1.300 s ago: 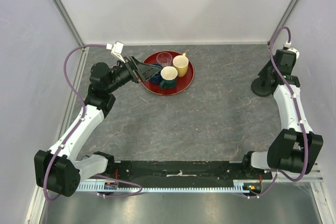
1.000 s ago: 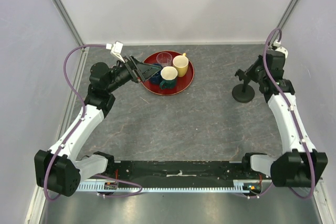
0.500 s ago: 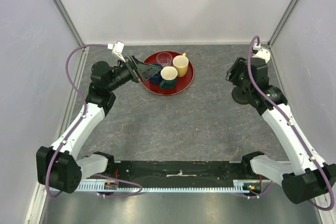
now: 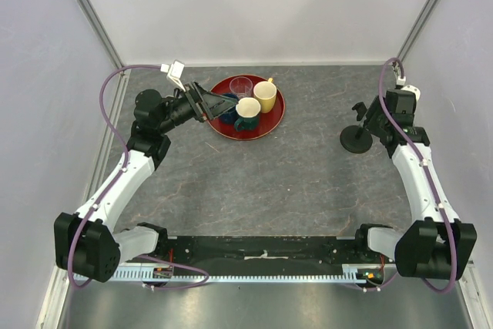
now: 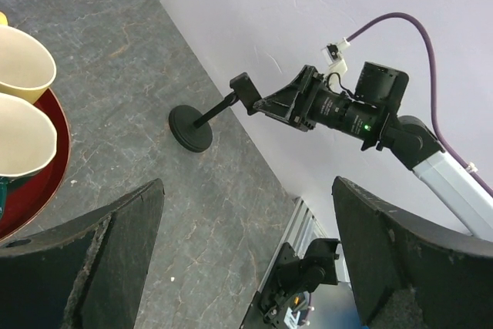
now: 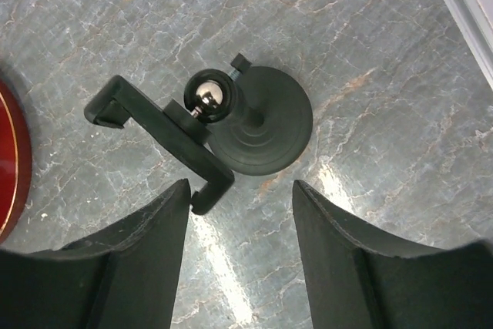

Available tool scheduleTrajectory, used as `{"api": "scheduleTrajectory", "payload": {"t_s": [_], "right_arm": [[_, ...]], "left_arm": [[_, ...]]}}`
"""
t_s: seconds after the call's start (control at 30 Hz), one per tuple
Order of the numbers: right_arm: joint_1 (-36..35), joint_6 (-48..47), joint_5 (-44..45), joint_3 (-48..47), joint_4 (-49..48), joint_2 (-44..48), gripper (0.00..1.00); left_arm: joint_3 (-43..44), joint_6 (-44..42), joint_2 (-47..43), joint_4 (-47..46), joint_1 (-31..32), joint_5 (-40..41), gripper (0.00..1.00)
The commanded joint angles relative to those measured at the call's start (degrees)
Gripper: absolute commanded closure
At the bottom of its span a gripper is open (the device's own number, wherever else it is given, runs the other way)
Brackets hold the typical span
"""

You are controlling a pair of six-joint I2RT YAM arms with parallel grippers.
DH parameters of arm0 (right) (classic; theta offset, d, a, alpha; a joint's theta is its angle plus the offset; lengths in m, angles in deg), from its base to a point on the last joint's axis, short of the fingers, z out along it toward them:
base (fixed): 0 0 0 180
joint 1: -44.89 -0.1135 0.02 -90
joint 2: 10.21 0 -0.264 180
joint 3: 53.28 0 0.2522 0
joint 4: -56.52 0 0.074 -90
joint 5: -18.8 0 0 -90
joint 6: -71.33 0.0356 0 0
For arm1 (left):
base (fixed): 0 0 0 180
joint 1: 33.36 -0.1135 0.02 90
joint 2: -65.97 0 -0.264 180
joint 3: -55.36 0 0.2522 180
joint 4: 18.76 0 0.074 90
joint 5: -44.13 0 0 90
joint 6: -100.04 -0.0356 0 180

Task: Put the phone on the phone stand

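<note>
The right claw [image 6: 240,194] stands open, its fingers spread and gripping nothing. The phone stand [image 6: 258,140] sits on the table [image 6: 385,52] just ahead of its fingertips, touching neither, with its cradle arm tilted off to one side. The left claw [image 5: 246,190] gapes wide too, high above the left part of the red tray [image 4: 271,122] of cups [image 4: 247,109]. I cannot make out the phone.

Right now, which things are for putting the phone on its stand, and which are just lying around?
For the job:
- phone stand
- right claw, open, close to the stand
- the phone: I can't see it in any view

Just lying about:
- red tray
- yellow cup
- green mug
- clear glass
</note>
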Motion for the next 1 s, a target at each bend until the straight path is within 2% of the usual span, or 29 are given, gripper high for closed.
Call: {"api": "scheduleTrajectory", "payload": {"t_s": [0.0,0.23,0.27,0.33,0.37,0.43,0.6,0.73,0.83,0.9,0.93,0.97], "right_arm": [[0.2,-0.6,-0.4,-0.3,-5.1,-1.2,0.41],[0.3,-2.9,-6.3,0.2,-7.9,-2.1,0.64],[0.2,-3.4,-6.7,0.2,-7.9,-2.2,0.77],[0.1,-3.7,-8.9,0.3,-7.2,-1.7,0.97],[-0.4,-3.7,-9.9,0.6,-7.0,-1.2,1.00],[-1.8,-3.5,-12.3,1.8,-6.5,1.4,1.00],[-13.6,0.7,-12.2,1.0,-2.7,7.8,1.00],[-20.9,9.6,-17.7,3.8,-6.0,11.1,1.00],[-27.3,14.4,-15.7,6.2,-10.0,12.6,1.00],[-33.1,15.7,-10.9,6.7,-11.3,12.2,1.00],[-35.0,15.9,-8.9,6.9,-12.0,11.9,1.00],[-38.6,16.2,-7.3,7.1,-12.5,11.5,1.00]], "left_arm": [[2.0,2.1,0.3,-2.8,-0.3,-1.7,0.05],[2.1,2.7,1.3,-3.1,-0.3,-2.3,0.05],[2.2,2.9,1.8,-3.1,-0.2,-2.5,0.05],[2.6,3.2,2.5,-3.2,-0.3,-3.4,0.06],[2.6,3.2,2.7,-3.2,-0.2,-3.5,0.07],[2.7,3.1,3.3,-3.1,-0.3,-3.7,0.08],[3.4,4.4,5.5,-3.2,-0.1,-5.3,0.13],[3.5,4.4,6.1,-3.2,0.5,-5.4,0.19],[3.6,4.1,6.2,-3.2,1.3,-5.3,0.23],[3.8,1.4,6.1,0.2,3.1,-3.7,0.29],[5.1,-0.5,6.1,3.1,4.2,-0.1,0.33],[6.3,-2.8,5.7,11.6,7.5,2.8,0.37]]}}
